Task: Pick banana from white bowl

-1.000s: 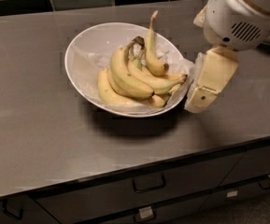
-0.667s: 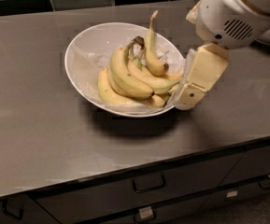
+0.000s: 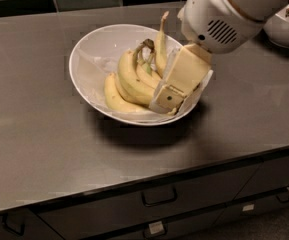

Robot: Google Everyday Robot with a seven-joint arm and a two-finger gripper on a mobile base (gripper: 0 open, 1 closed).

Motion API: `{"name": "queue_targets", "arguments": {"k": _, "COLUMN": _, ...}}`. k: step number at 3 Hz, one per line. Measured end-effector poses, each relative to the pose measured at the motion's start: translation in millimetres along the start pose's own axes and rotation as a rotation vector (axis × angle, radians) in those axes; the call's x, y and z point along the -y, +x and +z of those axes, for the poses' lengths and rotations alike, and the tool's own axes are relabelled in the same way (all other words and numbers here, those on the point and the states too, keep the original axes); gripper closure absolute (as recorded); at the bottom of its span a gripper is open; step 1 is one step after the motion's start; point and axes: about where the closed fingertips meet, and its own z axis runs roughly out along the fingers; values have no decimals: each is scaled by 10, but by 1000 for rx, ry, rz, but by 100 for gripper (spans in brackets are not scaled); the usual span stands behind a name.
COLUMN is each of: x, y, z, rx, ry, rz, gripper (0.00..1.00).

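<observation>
I see white rounded wrist housing (image 3: 219,19), slotted vent grille (image 3: 222,31), small dark hole beside it. My gripper (image 3: 170,100): cream, blocky, dark round spot near tip, at white bowl (image 3: 84,69) right side.

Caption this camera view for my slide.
Gripper above the white bowl on a dark counter, close beside the banana.

Matt plastic gripper (image 3: 170,99) over glossy white bowl (image 3: 90,54)

Kitchen counter (image 3: 44,149), drawers (image 3: 159,196); pincer (image 3: 173,103) at bowl (image 3: 84,49)
</observation>
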Motion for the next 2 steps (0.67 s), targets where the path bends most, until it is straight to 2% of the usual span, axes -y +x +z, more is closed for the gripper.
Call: {"name": "queue_targets", "arguments": {"k": 2, "x": 43, "y": -201, "z": 412, "rx": -35, "ry": -19, "rz": 71, "gripper": 0}}
